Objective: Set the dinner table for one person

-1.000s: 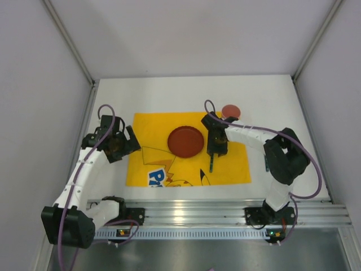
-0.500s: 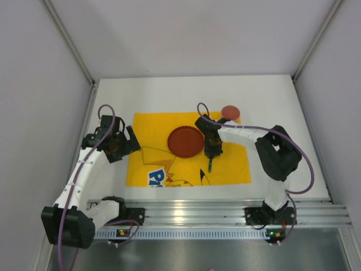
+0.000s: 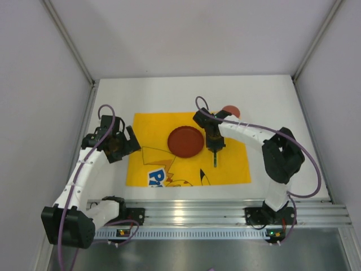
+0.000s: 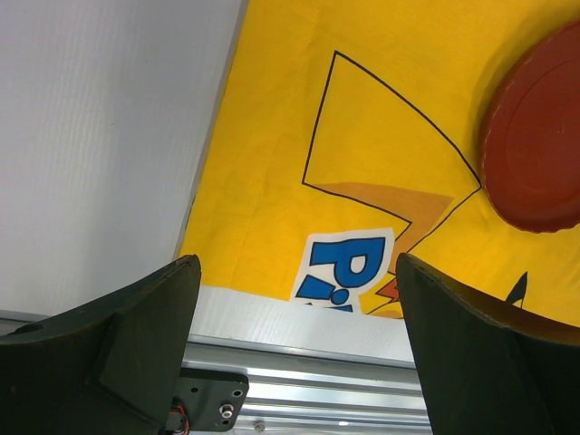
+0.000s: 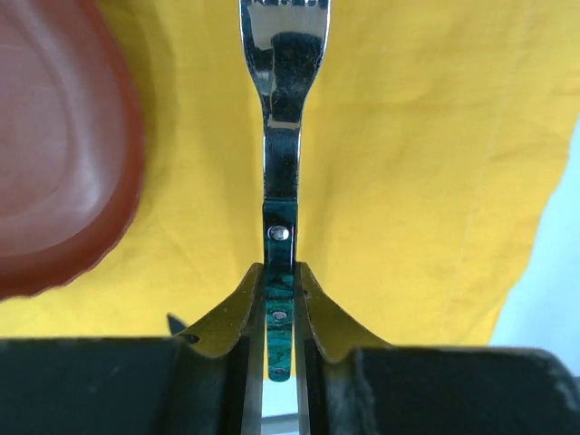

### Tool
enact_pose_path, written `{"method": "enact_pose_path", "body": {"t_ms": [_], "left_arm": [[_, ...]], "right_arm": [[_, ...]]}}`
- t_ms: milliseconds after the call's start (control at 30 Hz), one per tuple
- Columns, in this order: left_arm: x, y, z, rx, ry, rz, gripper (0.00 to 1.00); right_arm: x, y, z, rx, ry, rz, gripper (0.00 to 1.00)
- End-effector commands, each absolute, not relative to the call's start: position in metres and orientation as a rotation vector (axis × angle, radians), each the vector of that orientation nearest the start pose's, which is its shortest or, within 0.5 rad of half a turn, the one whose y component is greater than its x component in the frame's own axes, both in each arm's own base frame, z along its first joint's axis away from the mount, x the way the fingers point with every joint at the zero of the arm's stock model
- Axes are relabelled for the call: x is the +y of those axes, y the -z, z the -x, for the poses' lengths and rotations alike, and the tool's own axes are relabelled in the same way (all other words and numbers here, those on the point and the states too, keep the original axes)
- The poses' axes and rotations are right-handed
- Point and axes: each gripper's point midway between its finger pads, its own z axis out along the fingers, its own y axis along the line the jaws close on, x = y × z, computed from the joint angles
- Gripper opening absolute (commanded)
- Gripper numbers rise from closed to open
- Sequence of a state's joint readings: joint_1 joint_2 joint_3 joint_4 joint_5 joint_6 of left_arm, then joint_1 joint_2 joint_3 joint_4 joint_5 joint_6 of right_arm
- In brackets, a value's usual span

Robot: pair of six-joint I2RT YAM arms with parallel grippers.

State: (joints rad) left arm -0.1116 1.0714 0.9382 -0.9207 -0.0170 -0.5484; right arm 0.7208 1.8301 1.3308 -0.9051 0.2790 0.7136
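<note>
A fork [image 5: 283, 109] with a steel head and a green handle lies over the yellow placemat [image 3: 152, 132], just right of the red plate [image 3: 185, 141]. My right gripper [image 5: 281, 272] is shut on the fork's handle, both fingers pressed against its sides. In the top view the right gripper [image 3: 215, 145] stands beside the plate, and the fork [image 3: 215, 160] points toward the near edge. My left gripper [image 3: 121, 144] hangs open at the placemat's left edge, with nothing between its fingers [image 4: 154, 317]. The white dinner table [image 3: 169, 93] lies under it all.
A small red round piece [image 3: 231, 110] sits at the placemat's far right corner, partly behind the right arm. A ridged aluminium rail [image 3: 225, 212] runs along the table's near edge. Grey walls close in the left, right and back sides.
The right gripper's jaws have closed onto the fork's handle, and its wrist has shifted slightly beside the plate. The left arm has not moved.
</note>
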Motion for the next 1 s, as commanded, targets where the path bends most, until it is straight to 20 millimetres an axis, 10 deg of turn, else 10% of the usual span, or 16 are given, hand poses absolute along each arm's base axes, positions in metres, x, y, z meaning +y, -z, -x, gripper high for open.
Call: {"method": "enact_pose_path", "body": {"t_ms": [0, 200, 467, 967], "left_arm": [[-0.041, -0.154, -0.233, 2.533, 0.196, 0.586, 0.94], [-0.029, -0.201, -0.239, 2.396, 0.156, 0.597, 0.94], [-0.009, -0.202, -0.221, 2.375, 0.029, 0.627, 0.94], [-0.004, -0.204, -0.186, 2.339, 0.037, 0.675, 0.94]], "right_arm": [[0.226, -0.127, -0.274, 2.691, 0.091, 0.076, 0.00], [0.346, -0.189, -0.277, 2.597, -0.422, 0.275, 0.00], [0.499, -0.151, -0.272, 2.653, -0.808, 0.464, 0.00], [0.491, -0.049, -0.285, 2.805, -0.567, 0.102, 0.00]]}}
